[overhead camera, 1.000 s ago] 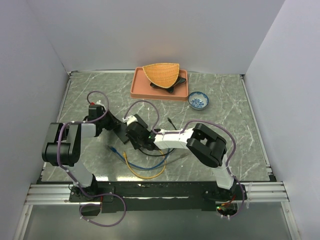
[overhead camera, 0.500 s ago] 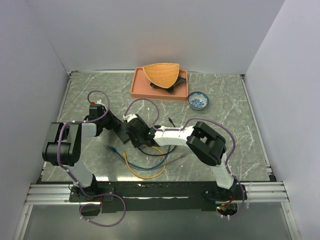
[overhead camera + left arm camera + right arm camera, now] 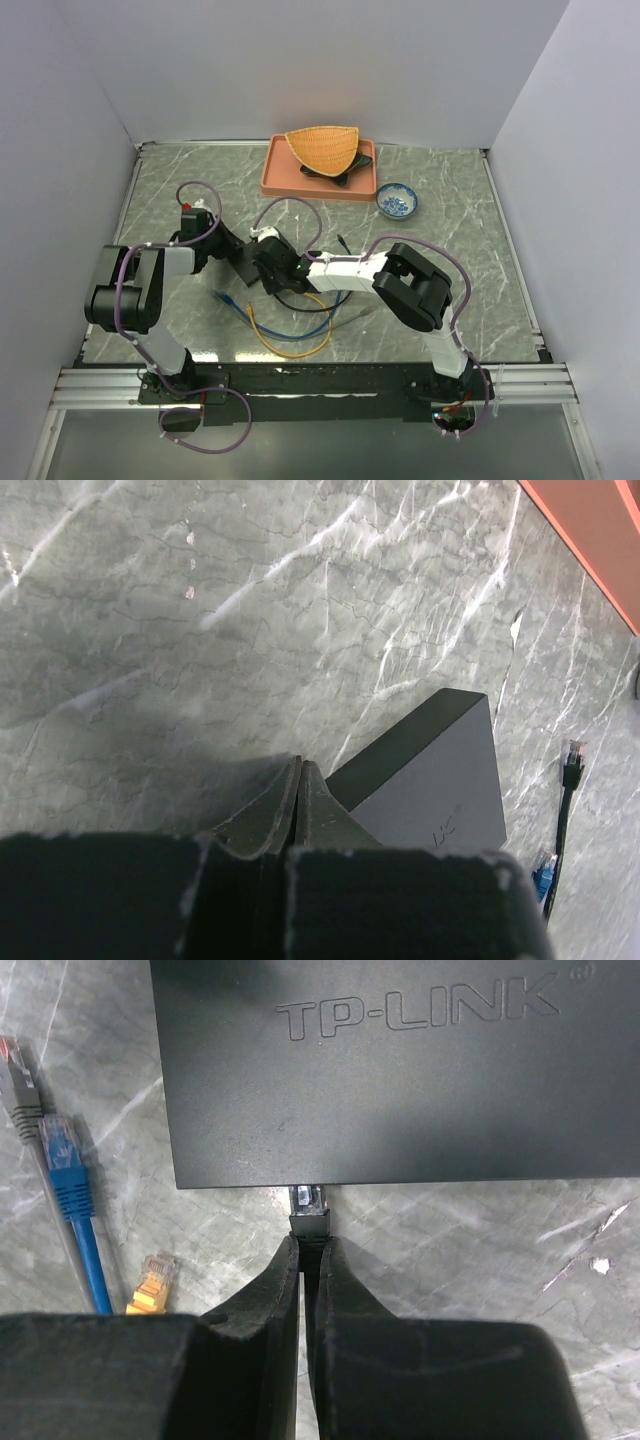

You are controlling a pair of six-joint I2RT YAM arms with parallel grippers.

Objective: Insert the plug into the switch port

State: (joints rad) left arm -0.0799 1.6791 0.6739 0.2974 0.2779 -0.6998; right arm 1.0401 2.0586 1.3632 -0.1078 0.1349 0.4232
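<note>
Overhead camera looks down from behind; close wrist cameras share the switch (image 3: 400, 1070), ahead of right tool (image 3: 303, 1243), beside left tool (image 3: 300, 768).

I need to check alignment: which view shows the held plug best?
Right wrist: the plug, pinched by the right gripper, sits at the switch edge. Top view hides it under the arms; left wrist misses it.

Flat black TP-LINK switch (image 3: 400, 1080), clear-tipped black plug (image 3: 307, 1203) end-on at its long edge, near one corner.
</note>
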